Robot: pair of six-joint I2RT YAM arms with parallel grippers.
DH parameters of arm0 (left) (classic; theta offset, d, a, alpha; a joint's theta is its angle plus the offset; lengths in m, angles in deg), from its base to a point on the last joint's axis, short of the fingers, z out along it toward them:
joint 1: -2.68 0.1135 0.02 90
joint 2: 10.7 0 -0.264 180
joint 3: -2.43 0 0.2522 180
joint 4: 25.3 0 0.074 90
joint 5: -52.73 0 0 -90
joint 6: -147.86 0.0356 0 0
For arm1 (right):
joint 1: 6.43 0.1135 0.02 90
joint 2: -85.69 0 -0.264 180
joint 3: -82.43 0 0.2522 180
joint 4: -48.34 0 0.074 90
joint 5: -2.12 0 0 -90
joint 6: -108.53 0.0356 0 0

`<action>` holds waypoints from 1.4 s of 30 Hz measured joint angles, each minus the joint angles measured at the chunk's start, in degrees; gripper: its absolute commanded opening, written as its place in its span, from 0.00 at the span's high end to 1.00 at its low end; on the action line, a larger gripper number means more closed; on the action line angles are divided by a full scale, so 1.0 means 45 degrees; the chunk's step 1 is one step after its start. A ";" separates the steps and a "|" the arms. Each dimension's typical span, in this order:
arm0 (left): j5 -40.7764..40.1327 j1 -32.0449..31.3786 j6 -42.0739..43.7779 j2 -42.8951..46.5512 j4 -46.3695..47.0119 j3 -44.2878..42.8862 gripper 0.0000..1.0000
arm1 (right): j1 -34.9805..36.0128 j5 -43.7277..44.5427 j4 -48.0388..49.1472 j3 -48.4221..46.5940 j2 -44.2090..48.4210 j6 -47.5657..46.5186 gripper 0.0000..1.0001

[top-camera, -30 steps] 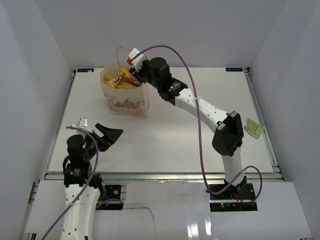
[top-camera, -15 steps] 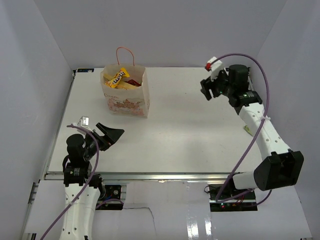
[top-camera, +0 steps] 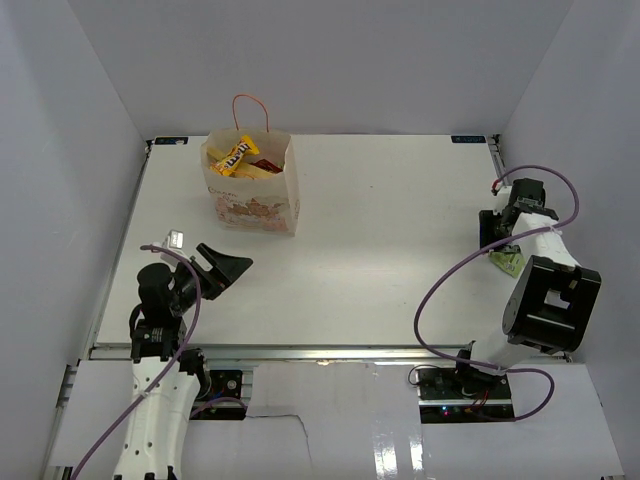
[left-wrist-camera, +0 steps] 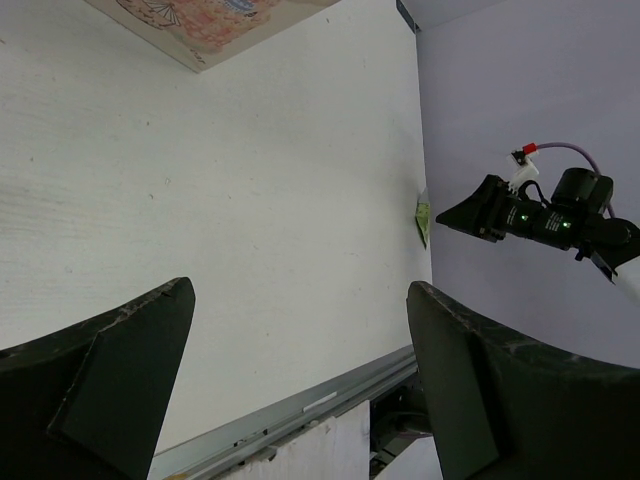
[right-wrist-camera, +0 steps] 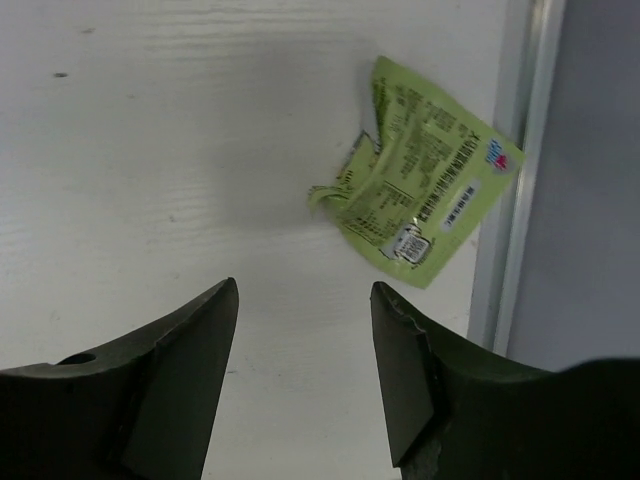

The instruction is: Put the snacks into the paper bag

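Observation:
The cream paper bag (top-camera: pixel 256 196) stands upright at the back left, also seen in the left wrist view (left-wrist-camera: pixel 200 25). A yellow candy packet (top-camera: pixel 232 157) and a red packet (top-camera: pixel 265 165) show in its open top. A small green packet (right-wrist-camera: pixel 425 185) lies flat by the table's right edge (top-camera: pixel 508 263). My right gripper (right-wrist-camera: pixel 305 295) hovers open just short of it, nothing between its fingers. Over the near left corner my left gripper (top-camera: pixel 230 268) is wide open and empty (left-wrist-camera: pixel 300 288). The other snacks are hidden.
A metal rail (right-wrist-camera: pixel 520 150) runs along the table's right edge right beside the green packet, with the purple wall behind it. Another rail (top-camera: pixel 300 352) borders the front edge. The right arm's purple cable (top-camera: pixel 440 290) loops over the table's near right.
My right arm has swung away from the paper bag, across to the right edge, and come down over the green packet. The left arm has hardly moved.

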 measured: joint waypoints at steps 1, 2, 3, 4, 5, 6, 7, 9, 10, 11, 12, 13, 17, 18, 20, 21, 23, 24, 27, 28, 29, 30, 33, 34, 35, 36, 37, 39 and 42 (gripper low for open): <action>0.0024 0.0000 -0.0063 -0.0044 0.0034 0.0024 0.02 | 0.0044 0.0515 0.0112 0.0024 -0.0073 0.0393 0.36; 0.0053 0.0000 -0.0107 -0.0073 0.0078 0.0034 0.02 | 0.0073 0.0937 0.0272 0.0024 -0.0199 0.0748 0.36; 0.0078 0.0000 -0.0165 -0.0087 0.0121 0.0058 0.02 | 0.0078 0.1321 0.0481 0.0024 -0.0379 0.1141 0.36; 0.0097 0.0000 -0.0204 -0.0087 0.0155 0.0087 0.02 | 0.0078 0.1661 0.0661 0.0010 -0.0641 0.1545 0.36; 0.0121 0.0000 -0.0248 -0.0087 0.0185 0.0112 0.02 | 0.0078 0.1851 0.0758 -0.0005 -0.0874 0.1826 0.36; 0.0155 0.0000 -0.0291 -0.0087 0.0238 0.0146 0.02 | 0.0068 0.2055 0.0782 -0.0068 -0.1200 0.2166 0.36; 0.0175 0.0000 -0.0325 -0.0083 0.0253 0.0165 0.02 | 0.0063 0.2186 0.0826 -0.0136 -0.1535 0.2433 0.36; 0.0219 0.0000 -0.0418 -0.0068 0.0287 0.0185 0.02 | 0.0053 0.2361 0.0923 -0.0267 -0.2132 0.2895 0.37; 0.0228 0.0000 -0.0447 -0.0049 0.0316 0.0189 0.02 | 0.0049 0.2448 0.0962 -0.0364 -0.2535 0.3206 0.37; 0.0243 0.0000 -0.0491 -0.0010 0.0345 0.0209 0.02 | 0.0044 0.2472 0.0976 -0.0427 -0.2759 0.3410 0.38; 0.0257 0.0000 -0.0534 0.0053 0.0364 0.0253 0.02 | 0.0044 0.2487 0.1010 -0.0486 -0.2909 0.3555 0.38; 0.0267 0.0000 -0.0559 0.0112 0.0384 0.0301 0.02 | 0.0044 0.2497 0.1064 -0.0544 -0.2939 0.3701 0.39; 0.0306 0.0000 -0.0680 0.0175 0.0384 0.0432 0.02 | 0.0039 0.2458 0.1423 -0.0534 -0.2977 0.3934 0.48; 0.0321 0.0000 -0.0714 0.0185 0.0389 0.0457 0.02 | 0.0024 0.2429 0.1506 -0.0495 -0.2982 0.3954 0.52; 0.0364 0.0000 -0.0763 0.0209 0.0398 0.0525 0.02 | -0.0010 0.2327 0.1724 -0.0393 -0.2982 0.3915 0.67; 0.0393 0.0000 -0.0772 0.0219 0.0393 0.0554 0.02 | -0.0034 0.2288 0.1817 -0.0355 -0.2977 0.3900 0.71; 0.0432 0.0000 -0.0777 0.0228 0.0389 0.0578 0.02 | -0.0112 0.2127 0.2040 -0.0296 -0.2968 0.3798 0.83; 0.0452 0.0000 -0.0777 0.0233 0.0393 0.0583 0.02 | -0.0126 0.2025 0.2171 -0.0257 -0.2943 0.3759 0.84; 0.0495 0.0000 -0.0777 0.0233 0.0403 0.0583 0.02 | -0.0238 0.1603 0.2429 -0.0136 -0.2837 0.3449 0.92; 0.0500 0.0000 -0.0777 0.0233 0.0403 0.0583 0.02 | -0.0257 0.1418 0.2531 -0.0083 -0.2798 0.3342 0.92; 0.0505 0.0000 -0.0777 0.0238 0.0408 0.0583 0.02 | -0.0267 0.1190 0.2642 -0.0005 -0.2739 0.3143 0.92; 0.0505 0.0000 -0.0777 0.0243 0.0413 0.0583 0.02 | -0.0272 0.0928 0.2696 0.0063 -0.2681 0.2982 0.92; 0.0525 0.0000 -0.0782 0.0306 0.0427 0.0597 0.02 | -0.0267 -0.0233 0.2769 0.0355 -0.2380 0.2288 0.92; 0.0529 0.0000 -0.0787 0.0335 0.0432 0.0607 0.02 | -0.0267 -0.0695 0.2744 0.0495 -0.2234 0.2045 0.92; 0.0539 0.0000 -0.0797 0.0355 0.0432 0.0612 0.02 | -0.0267 -0.1195 0.2735 0.0661 -0.2069 0.1734 0.92; 0.0544 0.0000 -0.0816 0.0374 0.0447 0.0627 0.02 | -0.0262 -0.1690 0.2676 0.0831 -0.1889 0.1428 0.92; 0.0549 0.0000 -0.0821 0.0384 0.0476 0.0656 0.02 | -0.0262 -0.2210 0.2608 0.1020 -0.1671 0.1137 0.92; 0.0573 0.0000 -0.0840 0.0389 0.0568 0.0772 0.02 | -0.0253 -0.3235 0.2312 0.1336 -0.1190 0.0515 0.92; 0.0641 0.0000 -0.0918 0.0325 0.0709 0.0879 0.02 | -0.0112 -0.4911 0.1783 0.1481 -0.0515 -0.0491 0.92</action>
